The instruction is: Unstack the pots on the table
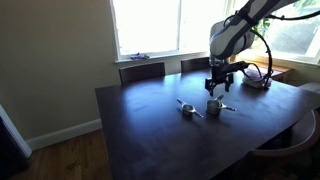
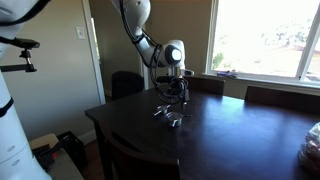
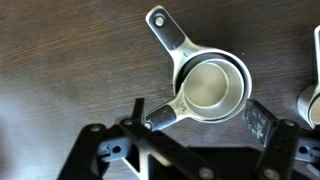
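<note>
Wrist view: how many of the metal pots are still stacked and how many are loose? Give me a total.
Small grey metal pots nested in the stack: 2, going by the two thin handles
Grey metal pots nested in another stack, cut off at the right edge: 2
Total: 4

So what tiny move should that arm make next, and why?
Probably lower straight down: the open end effector hovers above the nested small grey metal pots, two handles showing, on the dark brown wooden table, gripping nothing yet.
</note>
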You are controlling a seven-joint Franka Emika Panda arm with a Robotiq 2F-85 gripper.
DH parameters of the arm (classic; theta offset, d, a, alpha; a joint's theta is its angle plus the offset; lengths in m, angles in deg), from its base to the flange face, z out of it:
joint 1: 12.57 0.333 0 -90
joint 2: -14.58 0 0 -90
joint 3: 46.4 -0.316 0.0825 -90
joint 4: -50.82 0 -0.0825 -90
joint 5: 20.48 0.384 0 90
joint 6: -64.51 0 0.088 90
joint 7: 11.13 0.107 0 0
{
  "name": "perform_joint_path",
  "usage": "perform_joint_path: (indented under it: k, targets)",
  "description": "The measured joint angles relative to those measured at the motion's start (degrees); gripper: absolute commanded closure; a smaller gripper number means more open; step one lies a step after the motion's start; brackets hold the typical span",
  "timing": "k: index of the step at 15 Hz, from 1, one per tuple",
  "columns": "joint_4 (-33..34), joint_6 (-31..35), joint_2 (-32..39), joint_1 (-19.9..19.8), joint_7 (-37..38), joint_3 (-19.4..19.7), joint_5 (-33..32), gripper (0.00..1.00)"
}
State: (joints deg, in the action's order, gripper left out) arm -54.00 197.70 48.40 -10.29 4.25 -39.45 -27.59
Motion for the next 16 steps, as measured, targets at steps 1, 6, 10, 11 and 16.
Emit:
perform_joint_path:
  k: [1, 6, 10, 11, 16]
  targets:
    - [0.1, 0.0, 0.5, 0.0, 0.7, 0.2, 0.0, 0.0]
    - [1.4, 0.0, 2.8, 0.0, 1.9, 1.0, 0.0, 0.0]
    - [2.7, 0.0, 4.3, 0.0, 2.2, 1.2, -0.1, 0.06]
    - [3.1, 0.0, 4.8, 0.0, 2.3, 1.2, -0.1, 0.06]
    - [5.6, 0.0, 7.7, 0.1, 2.9, 1.4, -0.3, 0.06]
